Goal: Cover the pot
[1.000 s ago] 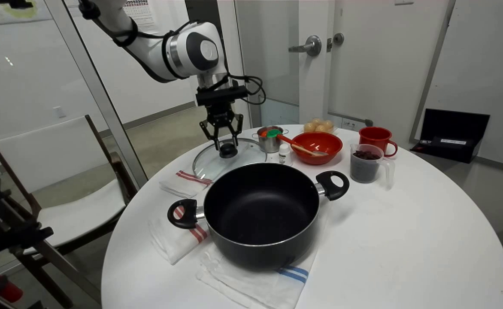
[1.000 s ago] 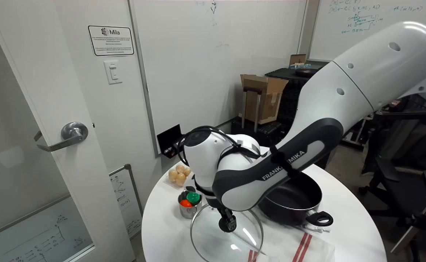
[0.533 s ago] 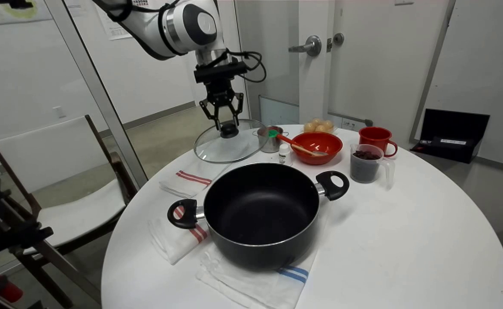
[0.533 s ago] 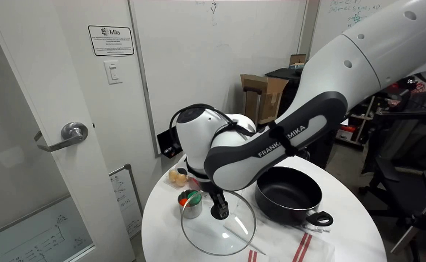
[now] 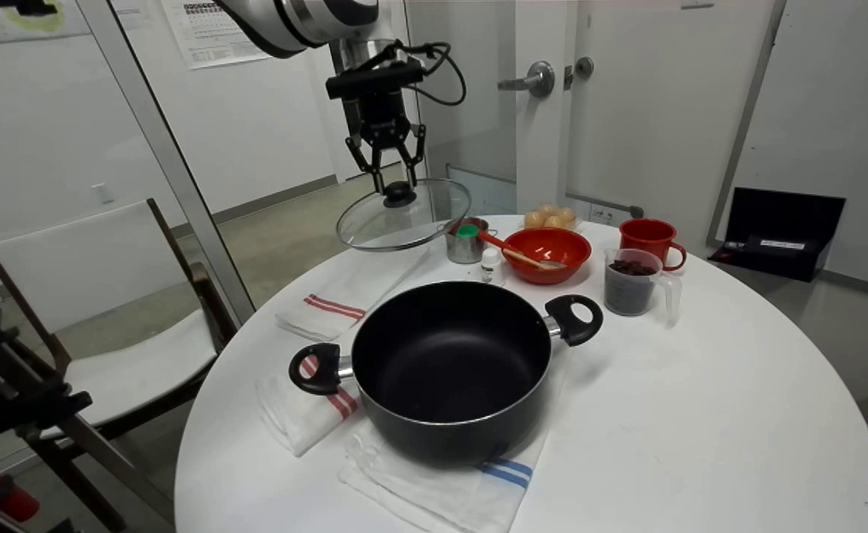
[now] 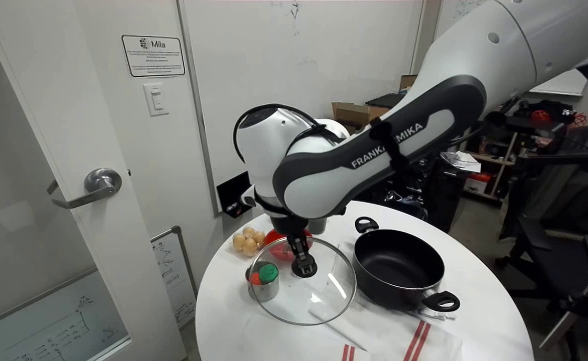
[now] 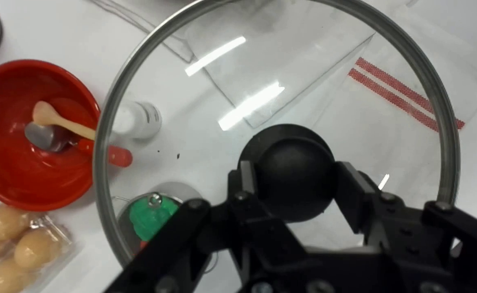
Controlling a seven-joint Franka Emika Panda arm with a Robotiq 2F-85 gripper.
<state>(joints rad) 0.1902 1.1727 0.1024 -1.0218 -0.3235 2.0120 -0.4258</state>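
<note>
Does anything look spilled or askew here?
The held glass lid looks slightly tilted in an exterior view. In the wrist view, two specks, on it or the table, stand out dark against white near the small bottle.

Even light, white glare streaking the lid (image 7: 285, 134), pincer (image 7: 294, 182) — seemingly — blurred

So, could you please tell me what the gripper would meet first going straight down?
The lid the gripper holds would lead: its rim may hit the steel pot, which it overlaps in the wrist view; otherwise towel or table. Depth is unclear.
</note>
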